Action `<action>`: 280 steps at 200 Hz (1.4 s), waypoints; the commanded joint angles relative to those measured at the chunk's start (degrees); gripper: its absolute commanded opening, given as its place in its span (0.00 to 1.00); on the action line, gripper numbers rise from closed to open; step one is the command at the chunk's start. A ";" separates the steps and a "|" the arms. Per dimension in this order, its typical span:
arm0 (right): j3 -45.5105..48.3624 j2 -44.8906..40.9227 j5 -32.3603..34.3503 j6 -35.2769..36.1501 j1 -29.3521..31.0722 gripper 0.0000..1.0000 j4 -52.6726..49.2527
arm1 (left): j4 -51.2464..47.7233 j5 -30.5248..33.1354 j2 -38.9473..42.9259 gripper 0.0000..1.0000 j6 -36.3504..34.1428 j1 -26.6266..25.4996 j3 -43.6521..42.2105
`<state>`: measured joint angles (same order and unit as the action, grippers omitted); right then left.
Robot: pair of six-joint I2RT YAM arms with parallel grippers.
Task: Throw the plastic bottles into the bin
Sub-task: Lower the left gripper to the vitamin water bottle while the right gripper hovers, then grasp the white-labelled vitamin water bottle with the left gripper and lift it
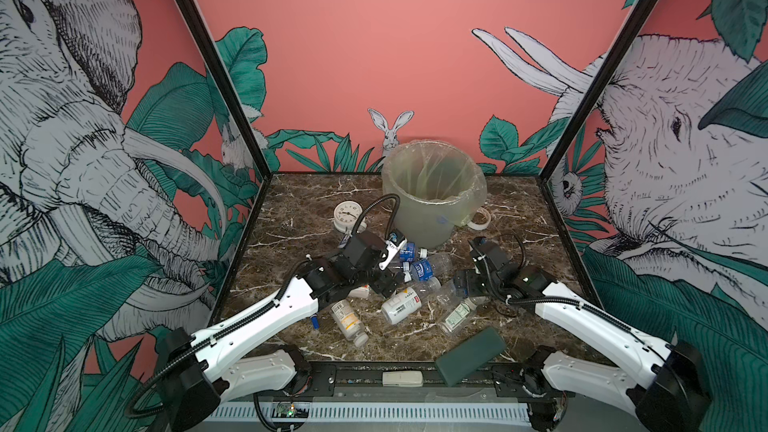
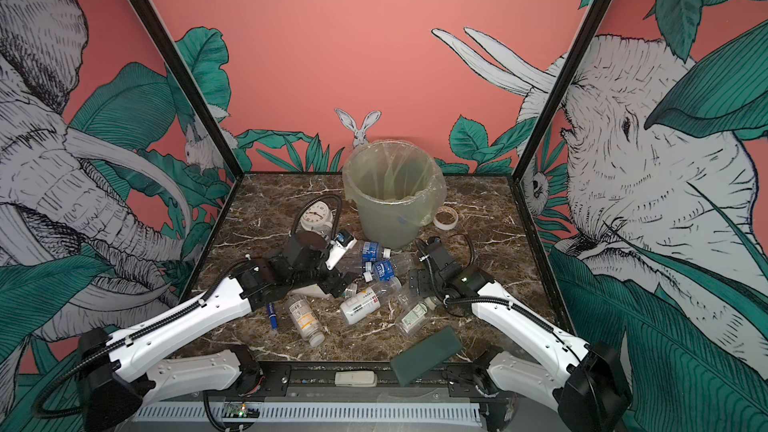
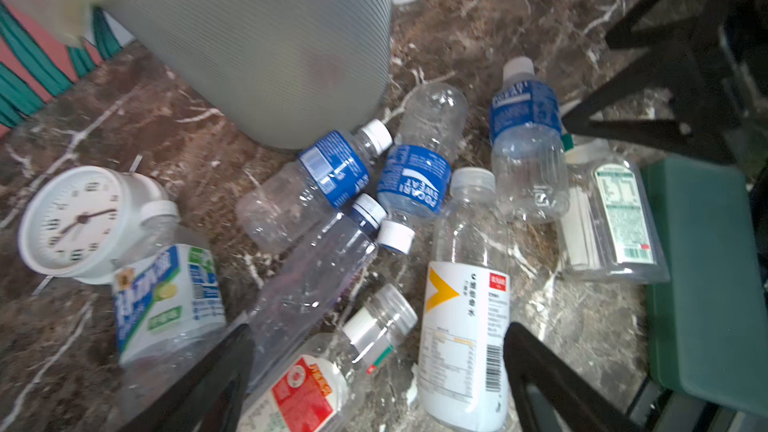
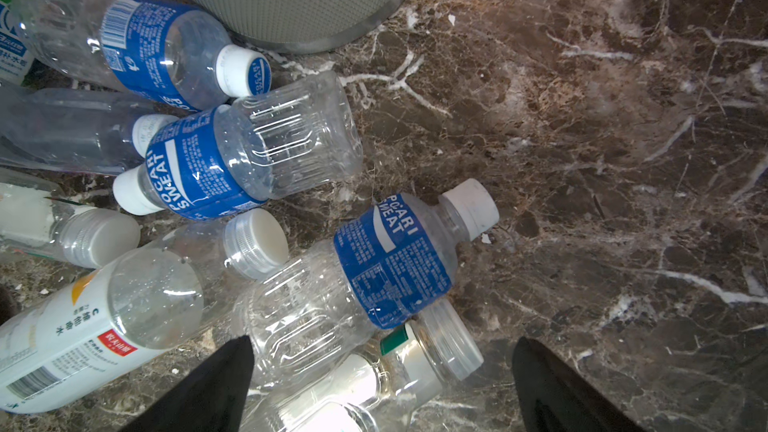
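- Many plastic bottles (image 1: 424, 270) lie flat at the frame centre, just below the bin (image 1: 419, 222), with their long axes crossing.
- The white-labelled bottle (image 1: 401, 305) points its cap to the upper right.
- The left gripper (image 3: 378, 326) and right gripper (image 4: 382, 339) are open and hold nothing.

On the marbled desk (image 1: 299, 201), a white clock (image 1: 347, 214) sits back left, a white tape roll (image 1: 478, 219) farther right. A blue marker pen (image 2: 272, 314) lies front left; a dark green block (image 1: 471, 356), possibly a case, crosses the front edge.
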<state>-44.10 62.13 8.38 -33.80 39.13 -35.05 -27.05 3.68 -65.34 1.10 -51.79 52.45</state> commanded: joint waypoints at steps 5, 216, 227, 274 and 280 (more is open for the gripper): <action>-0.42 0.32 1.29 1.74 0.00 0.99 0.86 | 1.68 -0.01 -1.50 0.93 4.24 -2.77 -1.85; 7.53 -5.09 -4.62 0.40 -8.89 0.99 4.59 | 5.67 -4.41 -23.09 0.80 9.25 -8.42 -0.57; 7.75 -5.09 -4.84 0.32 -8.99 0.99 4.79 | 5.65 -4.54 -23.73 0.79 9.42 -8.55 -0.28; 8.26 -5.08 -4.73 0.32 -9.68 1.00 4.77 | 5.78 -4.72 -26.47 0.78 9.86 -9.03 0.36; 8.44 -5.32 -4.65 0.31 -9.82 0.99 4.85 | 5.78 -4.79 -26.70 0.78 9.88 -9.03 0.49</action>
<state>-36.67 57.63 3.60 -32.88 29.98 -31.22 -21.34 -0.43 -91.33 9.72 -60.45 51.40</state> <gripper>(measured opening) 0.994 0.782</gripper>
